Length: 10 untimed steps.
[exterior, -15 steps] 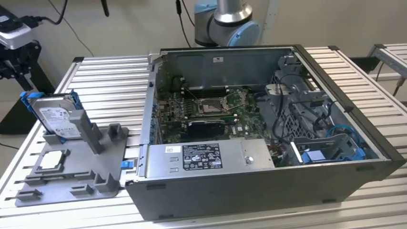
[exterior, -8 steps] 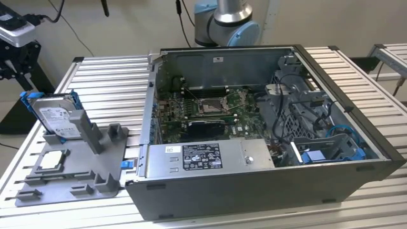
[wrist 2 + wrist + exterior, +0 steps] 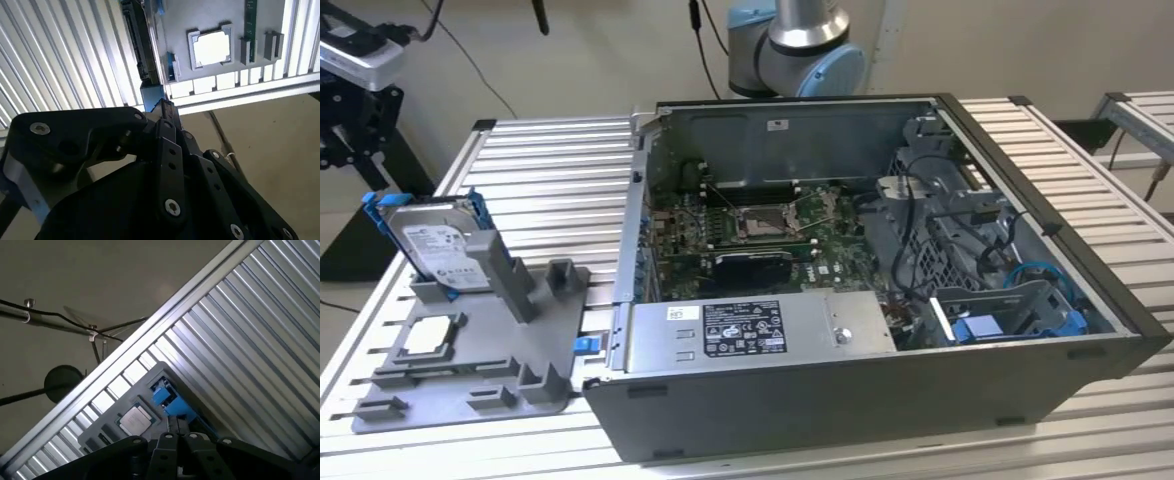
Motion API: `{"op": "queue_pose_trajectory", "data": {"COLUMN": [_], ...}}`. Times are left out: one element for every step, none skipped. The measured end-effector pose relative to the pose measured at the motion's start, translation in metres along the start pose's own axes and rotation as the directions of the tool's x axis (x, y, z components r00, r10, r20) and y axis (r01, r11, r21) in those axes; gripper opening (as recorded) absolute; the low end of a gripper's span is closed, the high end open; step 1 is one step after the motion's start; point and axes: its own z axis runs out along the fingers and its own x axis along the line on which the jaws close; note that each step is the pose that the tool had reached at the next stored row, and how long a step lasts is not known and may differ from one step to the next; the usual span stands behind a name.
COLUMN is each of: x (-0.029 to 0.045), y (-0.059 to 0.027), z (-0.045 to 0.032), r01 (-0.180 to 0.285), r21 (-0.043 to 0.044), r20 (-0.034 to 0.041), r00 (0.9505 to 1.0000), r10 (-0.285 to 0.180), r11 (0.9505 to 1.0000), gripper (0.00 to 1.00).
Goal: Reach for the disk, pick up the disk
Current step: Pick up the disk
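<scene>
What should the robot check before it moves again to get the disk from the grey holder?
1. Disk standing upright in the grey holder: ok.
2. Top of the disk free, with nothing lying on it: ok in the exterior view.
3. Hand close to the disk: ok. In the second wrist view its tip sits right by the disk's edge.
4. Hand touching the disk: cannot tell.
5. Square chip out of the way: ok. It lies flat in the holder, apart from the disk.
6. Computer case clear of the disk: ok. It stands to the exterior view's right of the holder.
</scene>
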Motion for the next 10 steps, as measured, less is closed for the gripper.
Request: {"op": "queue_pose_trajectory", "data": {"x": [0.0000, 0.0000, 0.0000, 0.0000, 0.0000, 0.0000, 0.0000, 0.0000, 0.0000, 0.0000], "y": [0.0000, 0.0000, 0.0000, 0.0000, 0.0000, 0.0000, 0.0000, 0.0000, 0.0000, 0.0000], "z": [0.0000, 0.0000, 0.0000, 0.0000, 0.0000, 0.0000, 0.0000, 0.0000, 0.0000, 0.0000], "r01": [0.018, 0.036, 0.055, 0.073, 0.091, 0.109, 0.127, 0.145, 0.163, 0.181], "r21": [0.0002, 0.0006, 0.0010, 0.0013, 0.0015, 0.0019, 0.0023, 0.0025, 0.0027, 0.0030], "r20": [-0.0005, -0.0009, -0.0012, -0.0015, -0.0020, -0.0024, -0.0027, -0.0032, -0.0037, -0.0041], "r00": [0.9998, 0.9994, 0.9985, 0.9973, 0.9958, 0.9940, 0.9919, 0.9894, 0.9866, 0.9835], "r10": [-0.018, -0.036, -0.055, -0.073, -0.091, -0.109, -0.127, -0.145, -0.163, -0.181], "r11": [0.9998, 0.9994, 0.9985, 0.9973, 0.9958, 0.9940, 0.9919, 0.9894, 0.9866, 0.9835], "gripper": [0.00, 0.00, 0.00, 0.00, 0.00, 0.00, 0.00, 0.00, 0.00, 0.00]}}
